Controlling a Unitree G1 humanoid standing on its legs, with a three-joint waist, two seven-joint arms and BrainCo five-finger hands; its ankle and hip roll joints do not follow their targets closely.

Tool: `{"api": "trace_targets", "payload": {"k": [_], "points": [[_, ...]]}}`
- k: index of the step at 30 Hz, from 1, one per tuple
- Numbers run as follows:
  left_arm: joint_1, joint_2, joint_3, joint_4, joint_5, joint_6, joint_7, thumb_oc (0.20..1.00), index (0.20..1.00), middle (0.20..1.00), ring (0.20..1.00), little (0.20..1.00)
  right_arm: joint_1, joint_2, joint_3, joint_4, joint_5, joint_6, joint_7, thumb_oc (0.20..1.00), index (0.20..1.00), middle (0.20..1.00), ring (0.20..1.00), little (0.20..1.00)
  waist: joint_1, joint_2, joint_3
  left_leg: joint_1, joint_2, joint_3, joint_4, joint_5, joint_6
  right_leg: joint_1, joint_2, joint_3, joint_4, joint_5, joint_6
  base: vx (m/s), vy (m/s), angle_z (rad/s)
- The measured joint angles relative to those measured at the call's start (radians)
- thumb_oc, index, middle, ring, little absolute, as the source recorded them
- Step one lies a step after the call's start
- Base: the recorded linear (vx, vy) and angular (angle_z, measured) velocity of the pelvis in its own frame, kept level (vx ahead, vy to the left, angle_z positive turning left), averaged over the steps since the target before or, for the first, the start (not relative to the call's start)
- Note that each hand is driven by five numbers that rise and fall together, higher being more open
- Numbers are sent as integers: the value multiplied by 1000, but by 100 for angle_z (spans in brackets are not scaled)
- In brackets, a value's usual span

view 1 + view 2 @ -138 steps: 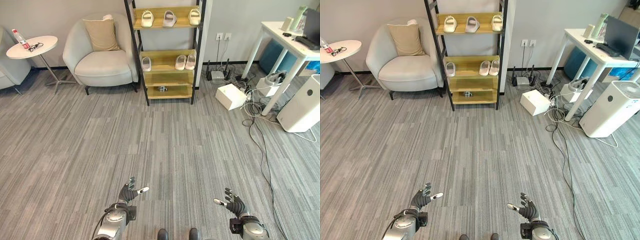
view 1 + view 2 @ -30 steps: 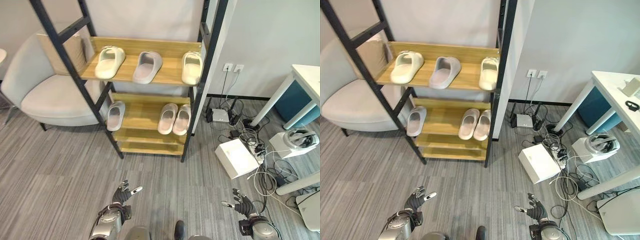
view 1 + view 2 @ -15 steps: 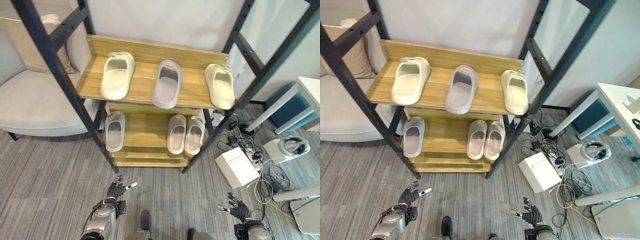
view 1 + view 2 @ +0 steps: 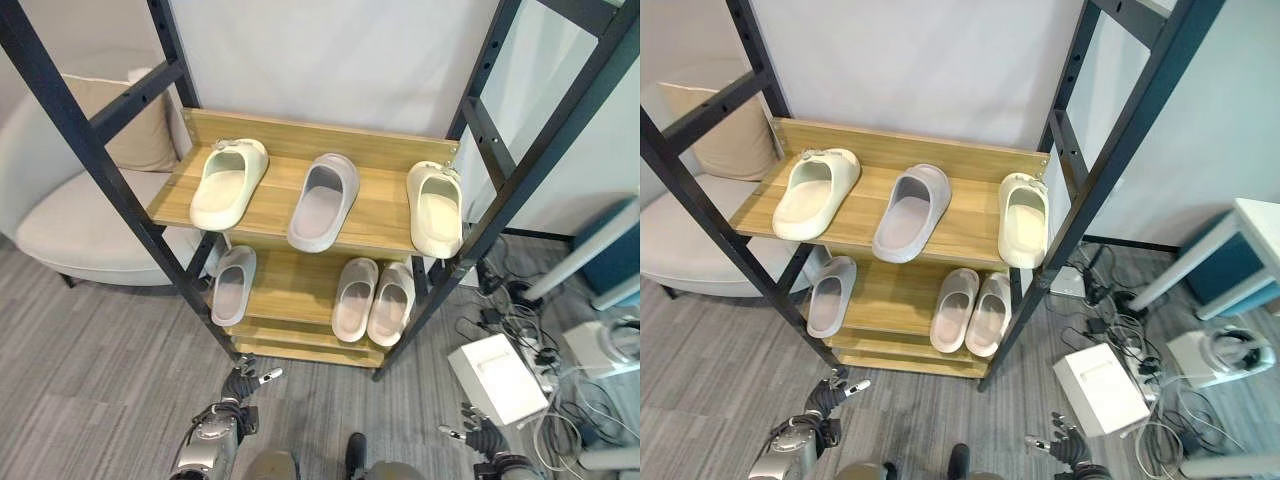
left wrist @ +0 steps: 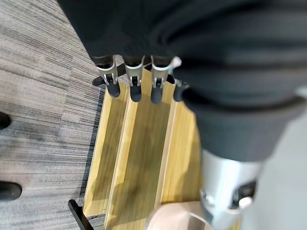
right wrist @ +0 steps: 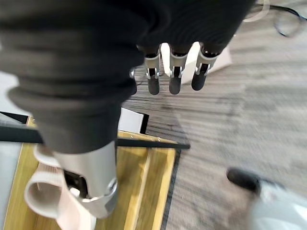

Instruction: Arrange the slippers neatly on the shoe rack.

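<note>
The shoe rack (image 4: 300, 225) of wood shelves on a black frame stands right in front of me. Its upper shelf carries a cream slipper (image 4: 228, 183) on the left, a grey slipper (image 4: 322, 200) in the middle and a cream slipper (image 4: 436, 208) on the right. One shelf down, a grey slipper (image 4: 232, 284) lies on the left and a pale pair (image 4: 373, 299) sits side by side on the right. My left hand (image 4: 243, 385) hangs open low by the rack's foot. My right hand (image 4: 478, 436) is open low on the right, holding nothing.
A light armchair (image 4: 70, 215) with a beige cushion stands left of the rack. On the floor to the right lie a white box (image 4: 497, 378) and tangled cables (image 4: 520, 325). A white table leg (image 4: 575, 265) rises at the right edge.
The camera has moved closer to the rack, which now looms larger. Both hands stay open and low, and no slipper has moved.
</note>
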Motion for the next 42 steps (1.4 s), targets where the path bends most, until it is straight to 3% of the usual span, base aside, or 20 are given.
{"api": "trace_targets", "payload": {"k": [1,2,3,4,5,7,8,9,13,20,22,23,28,32,36,42], "points": [[2,0,2,-1,0,-1,-1,1000,1000,1000,1000,1000,-8,-1,-2,1,2,0,0,1000,1000,1000,1000,1000,3,5,-4,43,57,46,-180,25,11,20,12,-3,-34,-1,-1,173,184,17],[-1,-6,1,0,0,-2,0,1000,1000,1000,1000,1000,-20,-2,-3,6,12,0,-2,1000,1000,1000,1000,1000,1,24,-7,72,126,39,-362,68,-22,28,37,-4,-38,10,11,144,179,3],[-7,-16,1,0,0,-1,0,1000,1000,1000,1000,1000,-26,-1,-1,7,17,0,-2,1000,1000,1000,1000,1000,1,38,-9,78,184,33,-451,99,-50,23,59,-6,-37,5,10,123,175,-10],[-4,-22,1,2,0,2,0,1000,1000,1000,1000,1000,-40,0,5,3,17,3,-1,1000,1000,1000,1000,1000,2,44,-11,89,208,26,-445,124,-54,31,63,-4,-37,2,9,163,262,-32],[2,-24,-1,-2,0,5,-1,1000,1000,1000,1000,1000,-43,-2,4,-2,17,0,-2,1000,1000,1000,1000,1000,-3,38,-11,133,181,10,-448,129,-62,50,56,0,-37,2,4,195,343,-18],[-16,-26,0,-2,0,4,-1,1000,1000,1000,1000,1000,-26,-3,-1,-6,16,2,-1,1000,1000,1000,1000,1000,-30,47,-16,180,123,44,-451,131,-56,65,45,-11,-37,-6,8,135,305,12],[-17,-28,1,-4,0,2,-2,1000,1000,1000,1000,1000,-20,-4,-2,-6,16,4,-2,1000,1000,1000,1000,1000,-29,62,-25,212,90,69,-451,132,-25,61,40,-7,-37,-6,10,41,195,-1],[-23,-15,2,-3,0,0,-2,1000,1000,1000,1000,1000,-21,14,0,1,15,7,-3,1000,1000,1000,1000,1000,-27,45,-21,211,77,72,-453,137,6,56,24,-1,-36,-2,18,25,181,-22],[-21,24,2,-2,0,0,-1,1000,1000,1000,1000,1000,-22,42,6,-5,13,6,0,1000,1000,1000,1000,1000,-16,0,-18,205,5,112,-447,121,52,14,-53,22,0,14,53,34,183,-20],[-17,54,4,-2,0,-1,-1,1000,1000,1000,1000,1000,-42,45,48,-88,-36,11,14,1000,1000,1000,1000,1000,5,-19,-11,206,-74,153,-454,80,121,-26,-137,45,37,37,120,27,115,-14],[-22,54,2,-2,2,2,-1,1000,1000,1000,1000,1000,-36,25,105,-228,-75,35,27,1000,1000,1000,1000,1000,4,-21,-9,204,-79,153,-454,81,123,-27,-141,43,32,37,121,1,29,-2],[-31,53,1,-4,2,3,-2,1000,1000,1000,1000,1000,-36,9,157,-350,-102,12,50,1000,1000,1000,1000,1000,4,-20,-8,204,-78,155,-454,88,128,-25,-141,43,27,37,121,0,0,0],[-51,46,6,-3,10,3,-1,1000,1000,1000,1000,1000,-5,-51,152,-614,-161,6,122,1000,1000,1000,1000,1000,3,-19,-9,206,-72,167,-453,101,110,-17,-134,44,5,35,124,-13,-26,-5],[-52,32,7,-3,40,3,3,1000,1000,1000,1000,1000,173,-118,27,-816,-228,2,175,1000,1000,1000,1000,1000,-48,-24,-12,208,-58,174,-453,110,101,-6,-120,43,-19,35,124,-69,-74,-6],[11,20,59,-50,40,3,12,1000,1000,1000,1000,1000,446,-158,-182,-986,-423,-13,182,1000,1000,1000,1000,1000,-106,-20,-15,210,-49,179,-453,112,95,-6,-111,46,-33,28,134,-33,-26,-6],[35,-3,31,-45,41,-9,33,1000,1000,1000,1000,1000,462,-208,-232,-1101,-579,-112,71,1000,1000,1000,1000,1000,-166,2,-19,214,-46,229,-454,109,90,-28,-112,80,-32,45,140,-28,10,-26]]}}
